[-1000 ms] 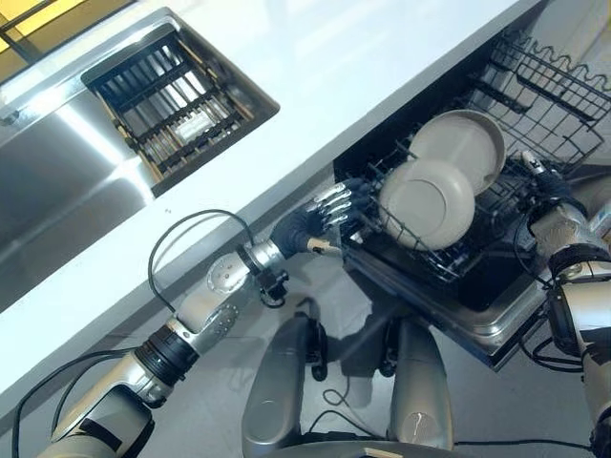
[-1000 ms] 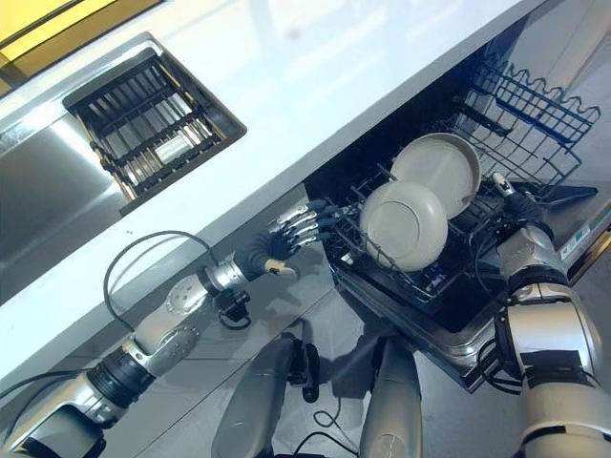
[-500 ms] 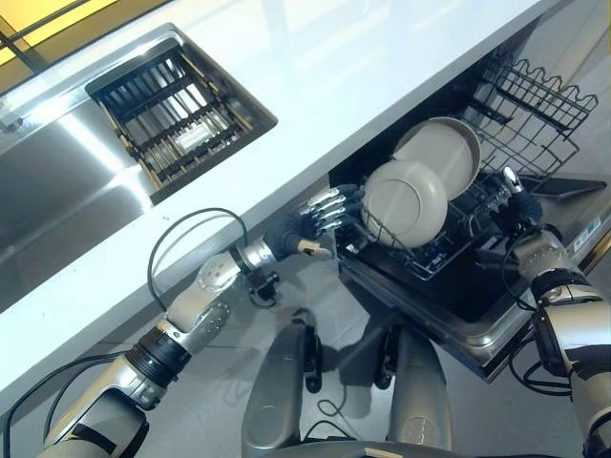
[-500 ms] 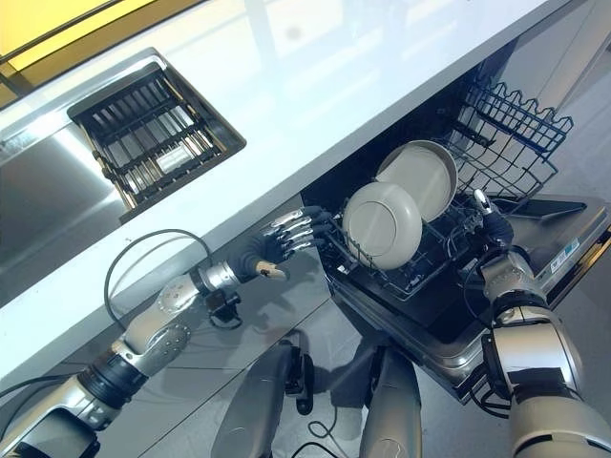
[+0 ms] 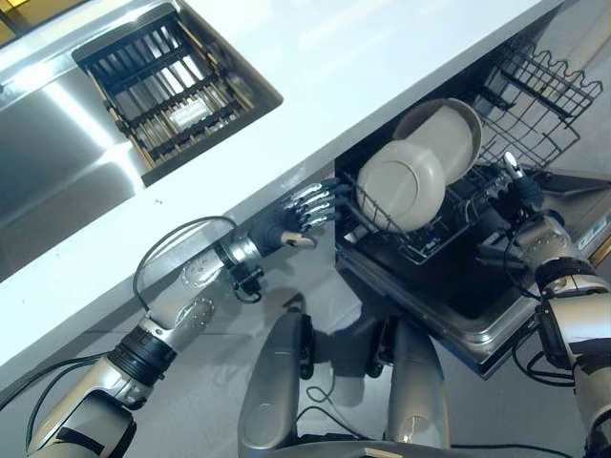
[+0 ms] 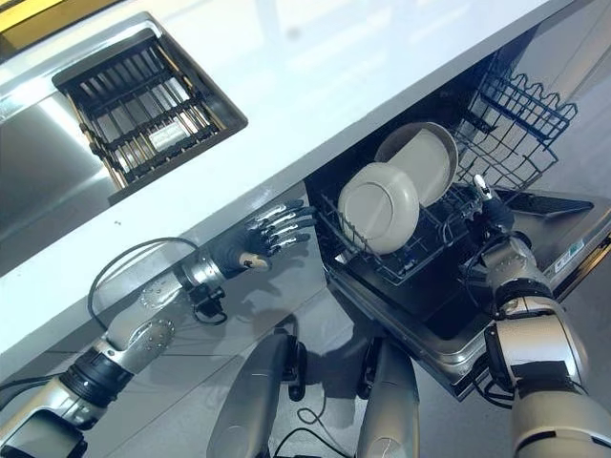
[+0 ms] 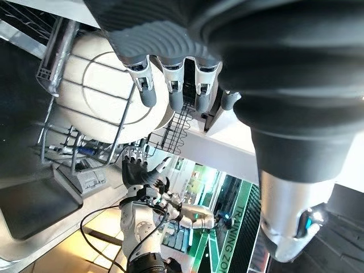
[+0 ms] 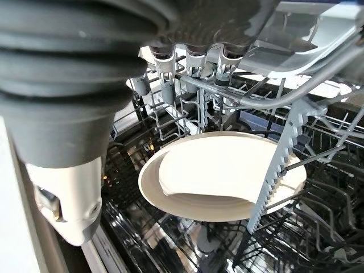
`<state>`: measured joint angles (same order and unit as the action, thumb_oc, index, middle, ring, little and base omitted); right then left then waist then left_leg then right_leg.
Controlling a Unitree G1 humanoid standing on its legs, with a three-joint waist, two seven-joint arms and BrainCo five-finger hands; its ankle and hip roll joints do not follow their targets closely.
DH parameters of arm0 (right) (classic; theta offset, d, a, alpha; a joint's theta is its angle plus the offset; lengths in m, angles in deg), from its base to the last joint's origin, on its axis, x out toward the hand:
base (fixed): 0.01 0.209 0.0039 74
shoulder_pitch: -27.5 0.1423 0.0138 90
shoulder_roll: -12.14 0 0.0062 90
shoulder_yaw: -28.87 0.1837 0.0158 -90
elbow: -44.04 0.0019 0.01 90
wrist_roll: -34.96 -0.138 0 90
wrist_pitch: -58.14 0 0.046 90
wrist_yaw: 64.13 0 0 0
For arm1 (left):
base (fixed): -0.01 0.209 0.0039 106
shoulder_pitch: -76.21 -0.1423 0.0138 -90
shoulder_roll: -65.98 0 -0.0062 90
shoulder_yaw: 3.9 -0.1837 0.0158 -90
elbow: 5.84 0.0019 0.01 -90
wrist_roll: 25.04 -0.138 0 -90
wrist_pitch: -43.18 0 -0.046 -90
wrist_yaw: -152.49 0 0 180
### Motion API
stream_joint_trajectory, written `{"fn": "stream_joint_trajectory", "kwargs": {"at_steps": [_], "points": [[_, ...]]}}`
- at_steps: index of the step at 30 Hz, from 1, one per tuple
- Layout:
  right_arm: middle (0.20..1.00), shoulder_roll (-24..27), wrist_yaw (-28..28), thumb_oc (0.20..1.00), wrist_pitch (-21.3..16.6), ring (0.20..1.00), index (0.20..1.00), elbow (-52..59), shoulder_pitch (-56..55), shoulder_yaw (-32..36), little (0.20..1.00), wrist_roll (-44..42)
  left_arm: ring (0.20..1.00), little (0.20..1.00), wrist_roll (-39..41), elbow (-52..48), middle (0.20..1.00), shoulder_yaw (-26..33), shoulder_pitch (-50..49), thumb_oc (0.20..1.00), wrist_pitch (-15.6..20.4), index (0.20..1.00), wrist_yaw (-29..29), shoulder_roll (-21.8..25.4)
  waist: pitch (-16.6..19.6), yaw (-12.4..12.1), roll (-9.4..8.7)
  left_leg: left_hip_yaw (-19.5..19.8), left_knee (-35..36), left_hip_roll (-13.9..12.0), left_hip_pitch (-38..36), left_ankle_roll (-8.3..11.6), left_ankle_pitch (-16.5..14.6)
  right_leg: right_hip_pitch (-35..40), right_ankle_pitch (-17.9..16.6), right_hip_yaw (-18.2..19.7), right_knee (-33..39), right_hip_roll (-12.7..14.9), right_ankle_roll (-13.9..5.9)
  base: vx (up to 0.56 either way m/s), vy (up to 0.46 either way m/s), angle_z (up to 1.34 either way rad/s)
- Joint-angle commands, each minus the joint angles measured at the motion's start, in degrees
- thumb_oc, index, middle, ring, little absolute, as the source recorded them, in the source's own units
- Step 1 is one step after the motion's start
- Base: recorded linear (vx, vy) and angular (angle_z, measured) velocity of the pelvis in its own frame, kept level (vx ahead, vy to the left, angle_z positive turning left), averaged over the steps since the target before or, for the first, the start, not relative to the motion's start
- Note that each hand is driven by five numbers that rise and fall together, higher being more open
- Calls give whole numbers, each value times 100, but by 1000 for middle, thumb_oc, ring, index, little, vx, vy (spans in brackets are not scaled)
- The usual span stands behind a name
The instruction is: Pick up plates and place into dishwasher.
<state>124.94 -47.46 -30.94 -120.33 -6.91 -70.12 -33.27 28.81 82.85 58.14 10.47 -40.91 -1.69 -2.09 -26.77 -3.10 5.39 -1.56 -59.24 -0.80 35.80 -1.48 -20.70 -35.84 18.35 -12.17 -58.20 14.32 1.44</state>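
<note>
Left hand [image 6: 263,237] spread wide, holding nothing, just beside rack [image 6: 410,250]. Right hand [image 5: 516,188] at rack's far side, fingers over its wires; open, holding nothing. Two plates [image 6: 379,207] upright in rack, under counter [image 6: 315,105]. Beyond, sink [image 5: 134,105].

Pretty bright overhead light; white bench [image 5: 315,86] glares hard across the top, steel sink [image 5: 57,181] too. Dishwasher interior [image 6: 430,296] at right stays dark, wrist views blurry up close.
</note>
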Motion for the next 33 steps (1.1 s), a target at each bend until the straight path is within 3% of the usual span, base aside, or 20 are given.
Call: {"fn": "stream_joint_trajectory", "kwargs": {"at_steps": [1, 11, 16, 19, 21, 23, 29, 32, 33], "points": [[1000, -159, 565, 1000, -212, 1000, 1000, 704, 1444, -151, 1000, -526, 1000, 1000, 440, -629, 1000, 203, 93, 1000, 94, 1000, 8, 125, -105, -404, 160, -95, 47, 286, -201, -483, -498, 176, 63, 389, 193, -192, 104, -1, -23, 4], [1000, -135, 1070, 1000, -282, 1000, 1000, 927, 1848, -278, 1000, -1282, 1000, 1000, 630, -658, 1000, 274, 253, 1000, -7, 1000, 174, 236, -52, -425, 197, -21, -49, 362, 50, -482, -597, -92, 189, 439, 43, -285, 52, 13, -16, 5], [1000, -196, 1167, 1000, -782, 1000, 1000, 1383, 1803, -267, 1000, -1650, 1000, 1000, 766, -698, 1000, 385, 238, 1000, -13, 1000, 341, 371, 20, -434, 147, -37, -78, 350, 95, -484, -615, -95, 163, 431, 98, -320, 49, -7, -6, 0], [1000, -124, 457, 1000, -931, 1000, 1000, 1374, 1794, -328, 1000, -782, 1000, 1000, 746, -716, 1000, 400, 252, 1000, -68, 1000, 437, 368, 64, -419, 115, -62, -122, 324, 85, -478, -655, -93, 140, 432, 117, -324, 40, -59, 19, -1], [1000, -16, -130, 1000, -914, 1000, 1000, 1241, 1804, -435, 1000, 118, 1000, 1000, 669, -727, 1000, 370, 271, 1000, -48, 1000, 425, 350, 70, -396, 80, -127, -71, 283, 111, -483, -499, -91, -31, 399, 243, -316, 96, -133, 54, 0], [1000, 187, -1152, 1000, -628, 1000, 1000, 921, 1804, -738, 1000, 1628, 1000, 1000, 542, -745, 1000, 338, 263, 1000, 11, 1000, 413, 290, 88, -367, 31, -172, -43, 222, 55, -475, -501, -42, -71, 408, 335, -337, 117, -73, 79, 0], [1000, 600, -2661, 1000, -165, 1000, 1000, 753, 1625, -1110, 1000, 3473, 1000, 1000, 195, -755, 1000, 184, 197, 1000, 321, 1000, 313, 83, 103, -187, -129, -337, -52, 47, -90, -550, -599, 79, -117, 441, 505, -432, 183, -77, 86, -7], [1000, 744, -3873, 1000, 132, 1000, 1000, 857, 1369, -1086, 1000, 4621, 1000, 1000, -150, -722, 1000, -40, 181, 1000, 603, 1000, 106, -182, 109, 8, -183, -430, -72, -37, -186, -600, -679, 116, -97, 531, 521, -522, 205, -70, 128, -16], [1000, 745, -3925, 1000, 136, 1000, 1000, 889, 1334, -1073, 1000, 4667, 1000, 1000, -166, -727, 1000, -64, 185, 1000, 616, 1000, 77, -193, 106, 12, -186, -436, -74, -41, -196, -603, -686, 123, -96, 541, 523, -529, 205, -64, 137, -20]]}}
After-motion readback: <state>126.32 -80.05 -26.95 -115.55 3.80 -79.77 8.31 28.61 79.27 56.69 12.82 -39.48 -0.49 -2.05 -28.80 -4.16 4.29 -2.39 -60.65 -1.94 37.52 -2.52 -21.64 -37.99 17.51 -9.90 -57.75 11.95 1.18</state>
